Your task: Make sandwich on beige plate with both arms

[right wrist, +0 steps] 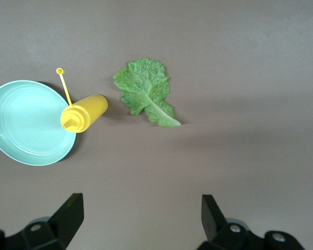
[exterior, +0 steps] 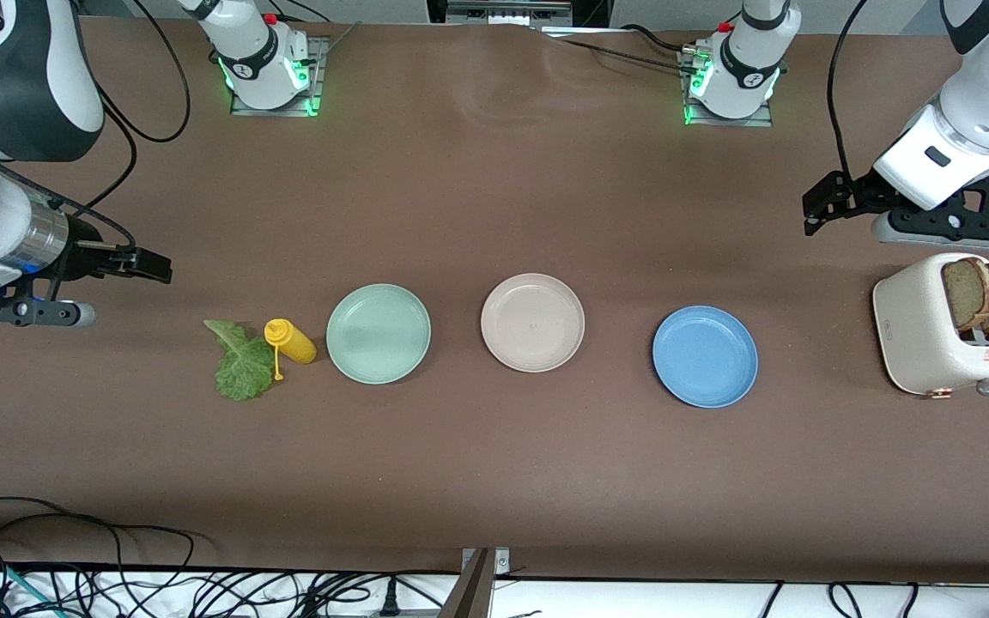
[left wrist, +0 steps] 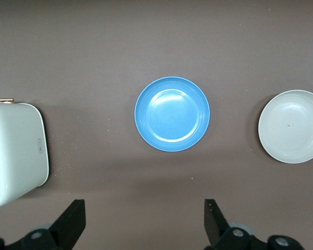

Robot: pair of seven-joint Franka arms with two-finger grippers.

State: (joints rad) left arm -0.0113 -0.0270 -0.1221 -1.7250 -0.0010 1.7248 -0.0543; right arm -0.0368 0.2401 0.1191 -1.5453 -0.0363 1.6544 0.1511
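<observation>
The beige plate [exterior: 533, 322] sits empty in the middle of the table, between two other plates; it also shows in the left wrist view [left wrist: 292, 126]. Two brown bread slices [exterior: 986, 294] stand upright in a toaster. A green lettuce leaf [exterior: 241, 360] lies flat on the table toward the right arm's end; it also shows in the right wrist view [right wrist: 145, 91]. My left gripper [exterior: 816, 206] [left wrist: 144, 213] is open and empty, up over bare table beside the toaster. My right gripper [exterior: 160, 266] [right wrist: 142, 208] is open and empty, up over bare table near the lettuce.
A yellow squeeze bottle [exterior: 290, 341] [right wrist: 85, 113] lies between the lettuce and a mint-green plate [exterior: 379, 333] [right wrist: 26, 122]. A blue plate [exterior: 705, 356] [left wrist: 172, 114] lies between the beige plate and the white toaster [exterior: 924, 330] [left wrist: 15, 153]. Cables run along the table's front edge.
</observation>
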